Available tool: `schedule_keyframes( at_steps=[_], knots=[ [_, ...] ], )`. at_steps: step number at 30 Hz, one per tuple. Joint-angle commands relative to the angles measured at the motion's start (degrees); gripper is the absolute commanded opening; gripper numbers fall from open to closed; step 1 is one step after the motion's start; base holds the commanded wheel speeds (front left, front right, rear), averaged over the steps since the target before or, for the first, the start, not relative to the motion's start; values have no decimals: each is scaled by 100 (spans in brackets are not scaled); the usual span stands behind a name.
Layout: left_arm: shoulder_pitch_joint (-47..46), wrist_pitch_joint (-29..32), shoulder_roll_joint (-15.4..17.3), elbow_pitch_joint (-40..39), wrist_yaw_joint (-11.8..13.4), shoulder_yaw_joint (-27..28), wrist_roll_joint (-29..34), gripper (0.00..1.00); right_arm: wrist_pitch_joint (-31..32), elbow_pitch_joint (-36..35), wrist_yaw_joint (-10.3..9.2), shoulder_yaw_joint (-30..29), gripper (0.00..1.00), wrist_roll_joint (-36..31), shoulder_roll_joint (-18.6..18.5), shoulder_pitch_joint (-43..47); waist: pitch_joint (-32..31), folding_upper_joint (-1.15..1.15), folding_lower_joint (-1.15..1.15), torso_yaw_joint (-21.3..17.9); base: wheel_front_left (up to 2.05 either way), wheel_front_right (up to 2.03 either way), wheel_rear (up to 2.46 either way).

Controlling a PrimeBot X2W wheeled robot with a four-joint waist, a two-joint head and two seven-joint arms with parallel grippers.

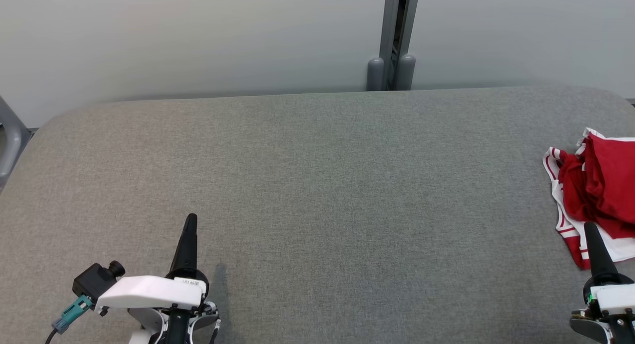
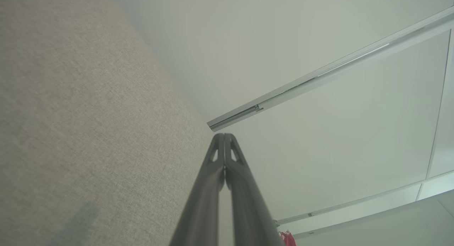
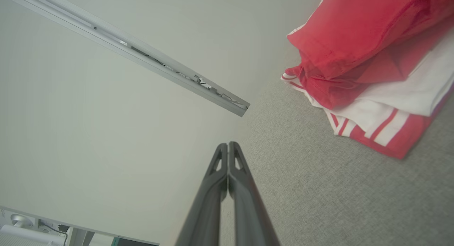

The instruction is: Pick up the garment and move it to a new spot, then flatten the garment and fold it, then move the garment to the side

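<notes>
The garment (image 1: 598,190) is a crumpled red piece with white panels and red-and-white striped trim, lying at the right edge of the grey fabric table (image 1: 317,185); part of it runs out of the head view. It also shows in the right wrist view as the garment (image 3: 372,61), upper right, and as a red speck of garment (image 2: 288,239) in the left wrist view. My right gripper (image 1: 590,228) is shut and empty, its tip just in front of the garment's near edge. My left gripper (image 1: 191,218) is shut and empty at the lower left, far from the garment. Both pairs of fingers press together in the wrist views, left gripper (image 2: 224,136) and right gripper (image 3: 227,145).
A pale wall stands behind the table with a grey vertical post (image 1: 395,38) at centre back. A grey frame part (image 1: 10,140) shows at the far left edge. The table's rounded back edge lies along the wall.
</notes>
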Motion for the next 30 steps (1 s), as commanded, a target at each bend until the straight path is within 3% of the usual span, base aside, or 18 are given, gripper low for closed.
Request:
schedule_keyframes(
  at_steps=[1,30],
  knots=[
    [-193,27,28,-30,-45,6,-130,0,56,-24,0,-58,0,155,-57,-86,-4,0,0,-6,0,0,0],
    [-428,253,37,122,-191,-30,-1482,0,620,40,-1,-443,0,1706,-72,-121,-89,0,0,-150,0,0,0]
  ],
)
